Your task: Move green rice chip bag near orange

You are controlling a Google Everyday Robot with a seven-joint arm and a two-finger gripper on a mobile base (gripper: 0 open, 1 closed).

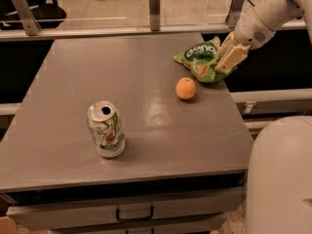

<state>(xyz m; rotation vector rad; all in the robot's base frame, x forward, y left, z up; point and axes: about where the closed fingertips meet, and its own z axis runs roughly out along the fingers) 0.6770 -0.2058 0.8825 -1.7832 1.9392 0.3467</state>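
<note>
A white tubular arm (267, 14) is ending in a tan blocky gripper (227, 58) at the grey metal table's (146, 111) far-right edge, and a rounded white body shell (282, 179) is bulging below.

Open tabletop (73, 72) across upper left and centre. Blocked lower left by upright soda can (106, 129); upper right crowded by orange (185, 88), green rice chip bag (201, 57) just above it, gripper (228, 61) at bag's right edge.
</note>
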